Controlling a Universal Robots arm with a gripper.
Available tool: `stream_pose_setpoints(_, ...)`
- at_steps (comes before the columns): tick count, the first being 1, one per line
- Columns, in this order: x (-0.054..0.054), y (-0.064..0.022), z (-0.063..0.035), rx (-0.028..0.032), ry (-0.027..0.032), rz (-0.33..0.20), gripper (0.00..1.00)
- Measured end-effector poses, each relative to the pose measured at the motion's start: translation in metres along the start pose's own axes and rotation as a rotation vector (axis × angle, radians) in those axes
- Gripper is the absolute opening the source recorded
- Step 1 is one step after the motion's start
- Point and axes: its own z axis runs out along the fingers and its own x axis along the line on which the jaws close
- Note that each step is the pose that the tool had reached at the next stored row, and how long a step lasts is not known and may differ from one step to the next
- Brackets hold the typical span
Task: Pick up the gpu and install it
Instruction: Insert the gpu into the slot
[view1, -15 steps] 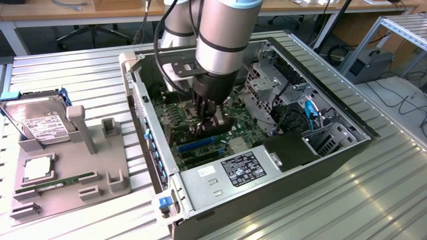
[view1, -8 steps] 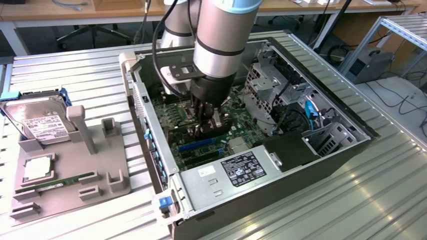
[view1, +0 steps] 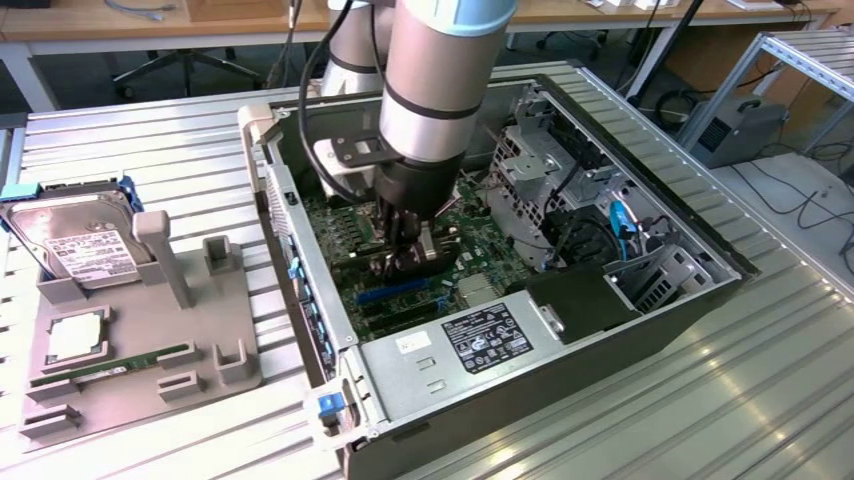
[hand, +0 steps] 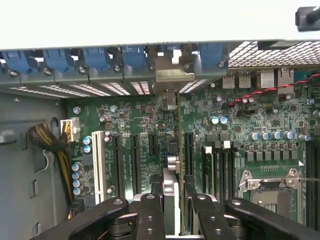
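Observation:
The gpu stands edge-on over the green motherboard, in line with the black expansion slots. Its silver bracket reaches the case's rear wall under the blue latches. My gripper is shut on the gpu, with a black finger on each side of it. In the exterior view the gripper is lowered deep inside the open computer case, with the gpu between the fingers just above the board. I cannot tell whether the card sits in its slot.
A drive cage and cables fill the case on the exterior view's right. A CPU socket and a white slot flank the card. Outside the case, a grey fixture holds a hard drive and a memory stick.

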Motion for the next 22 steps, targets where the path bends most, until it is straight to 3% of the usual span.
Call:
stream_pose_setpoints(3, 0.0000, 0.0000, 0.0014, 0.0001, 0.0016, 0.001, 0.27)
stream_pose_setpoints(7, 0.0000, 0.0000, 0.0023, 0.0003, 0.0105, 0.002, 0.27)
stream_pose_setpoints(22, -0.0010, 0.0029, 0.0069, 0.0004, 0.0107, 0.009, 0.27)
